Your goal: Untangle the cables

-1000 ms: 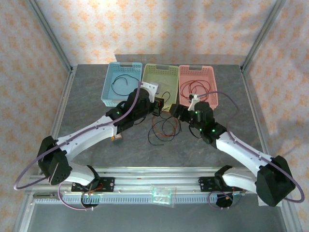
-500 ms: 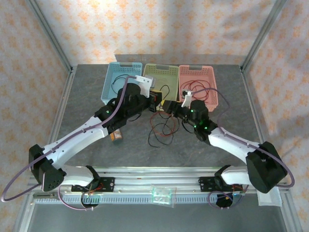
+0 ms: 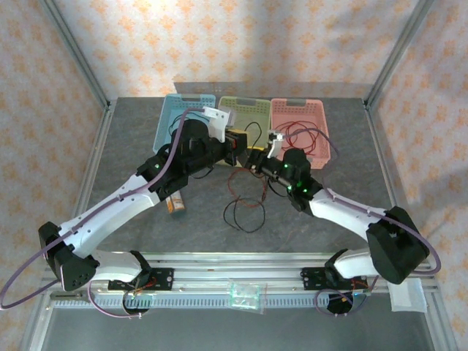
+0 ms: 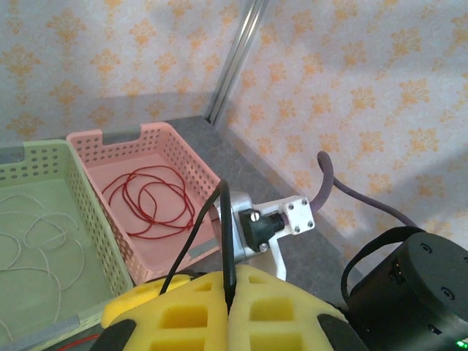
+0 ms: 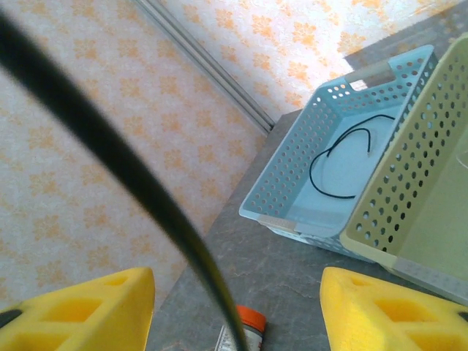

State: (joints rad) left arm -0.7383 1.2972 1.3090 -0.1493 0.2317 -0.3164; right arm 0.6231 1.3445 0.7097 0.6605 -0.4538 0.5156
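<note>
Both arms are recorded as carried further back toward the baskets than half a second ago, while the tangle (image 3: 245, 201) of black and red loops lies on the bench (image 3: 128, 139) below them. The left fingers (image 4: 183, 311) are pressed together on the black cable (image 4: 225, 234), which rises from between them. The right fingers (image 5: 95, 303) are spread, with a black strand passing through the gap unpinched. One black loop (image 5: 344, 161) is laid in the blue basket (image 5: 292, 183), and red loops (image 4: 146, 201) in the pink basket (image 4: 124, 139). The step in hand is judged to be the drawing of the black cable out of the tangle. A steady lift is called for next, with the red strand watched so that it is not dragged along.
</note>
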